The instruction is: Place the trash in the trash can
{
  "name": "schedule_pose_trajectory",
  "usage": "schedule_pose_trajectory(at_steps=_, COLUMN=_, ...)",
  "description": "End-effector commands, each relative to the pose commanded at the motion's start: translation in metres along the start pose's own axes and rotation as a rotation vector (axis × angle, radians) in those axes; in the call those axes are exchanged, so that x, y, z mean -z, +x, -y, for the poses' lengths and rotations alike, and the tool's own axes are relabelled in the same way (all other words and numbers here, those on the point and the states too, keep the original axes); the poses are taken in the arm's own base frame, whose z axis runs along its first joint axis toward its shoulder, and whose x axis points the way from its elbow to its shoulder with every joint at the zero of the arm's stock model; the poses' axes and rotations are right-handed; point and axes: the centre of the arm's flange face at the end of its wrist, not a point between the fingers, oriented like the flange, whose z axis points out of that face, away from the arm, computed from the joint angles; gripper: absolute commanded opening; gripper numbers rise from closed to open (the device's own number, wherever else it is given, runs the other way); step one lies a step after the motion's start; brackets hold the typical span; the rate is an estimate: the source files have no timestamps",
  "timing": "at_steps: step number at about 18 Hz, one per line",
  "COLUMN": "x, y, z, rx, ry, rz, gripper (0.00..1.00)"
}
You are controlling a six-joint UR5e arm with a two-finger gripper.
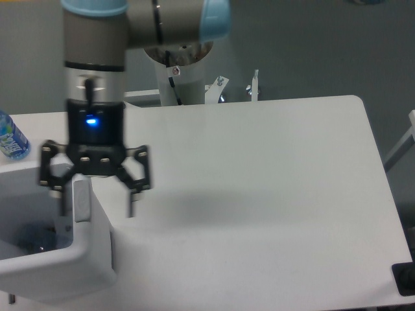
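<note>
Camera view: the pincer (96, 208) hangs spread wide and empty, straddling the trash can (84, 259) rim

Grey arm (94, 39), light-blue caps, black tool (96, 206), blue light

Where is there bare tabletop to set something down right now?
The table is bare from the trash can to its right edge and front to back. The left is crowded: the open gripper straddles the can's rim, and a blue-labelled bottle stands behind it.
</note>
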Motion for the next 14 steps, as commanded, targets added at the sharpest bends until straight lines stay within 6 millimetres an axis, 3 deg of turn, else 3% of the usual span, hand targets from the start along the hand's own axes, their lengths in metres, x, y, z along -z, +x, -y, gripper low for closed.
schedule_pose_trajectory(at_steps=4, x=0.014, y=-0.042, z=-0.023, rx=-0.179, ry=-0.080, rz=0.124, gripper=1.00)
schedule_pose_trajectory(at_steps=12, x=0.045, y=-0.099, z=-0.076, rx=-0.552, ry=-0.315, rz=0.093, gripper=1.00)
schedule_pose_trajectory(at_steps=14, x=0.053, y=-0.116, z=-0.084, rx=-0.551, ry=-0.325, rz=0.105, gripper=1.00)
